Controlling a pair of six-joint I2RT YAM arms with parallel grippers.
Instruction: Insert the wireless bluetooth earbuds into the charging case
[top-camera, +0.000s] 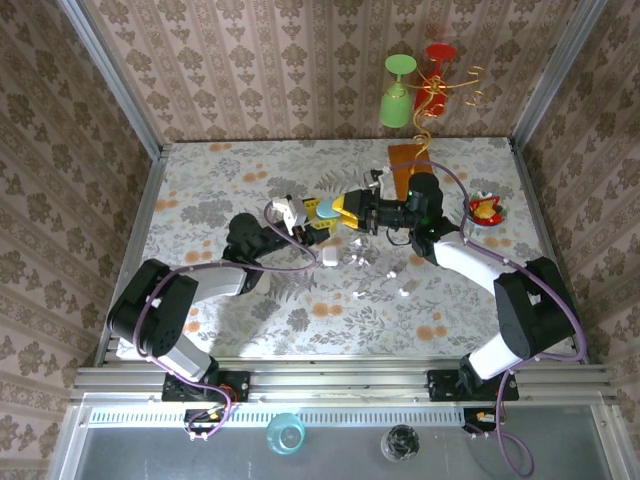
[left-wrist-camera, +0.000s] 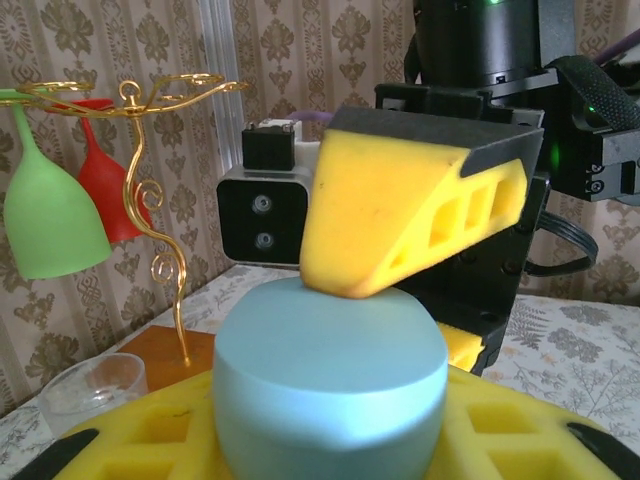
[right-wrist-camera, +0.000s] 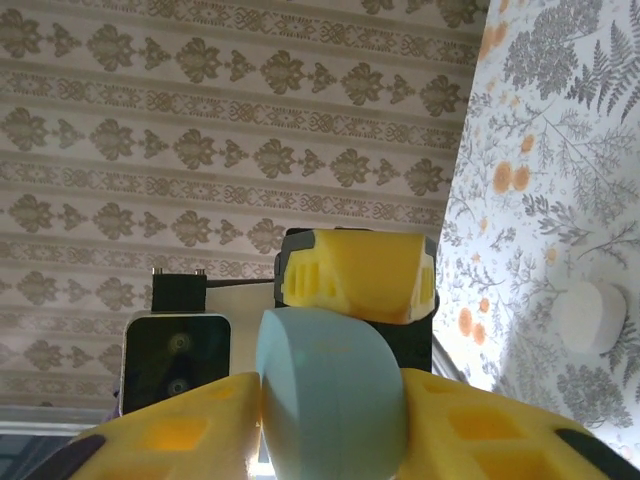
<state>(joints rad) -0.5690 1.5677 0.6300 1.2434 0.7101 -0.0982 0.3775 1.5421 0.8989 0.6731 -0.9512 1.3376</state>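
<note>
The left fingers (left-wrist-camera: 150, 440) and the right fingers (right-wrist-camera: 190, 432) meet above the middle of the flowered counter (top-camera: 250, 310), both closed on one teal case (left-wrist-camera: 330, 385). In the left wrist view, the case sits clamped between the two yellow left fingers, which are parted only by its width. One yellow right finger presses on its top rim and the other shows just behind its far side. In the right wrist view, the same case stands on edge between the right fingers, touching both, with a left finger just above it. The case is held off the counter. Several small white earbuds (top-camera: 404, 292) lie loose on the counter toward the right arm, apart from both sets of fingers. A white case (top-camera: 331, 256) rests on the counter just nearer the bases than the teal one, with the closest earbuds beside it. At the far edge a green glass (top-camera: 395, 100) and a red glass (top-camera: 440, 50) hang bowl-down from a gold wire rack (left-wrist-camera: 150, 180) on an orange base (top-camera: 405, 160). A clear cup (left-wrist-camera: 95, 385) stands beside that base.
</note>
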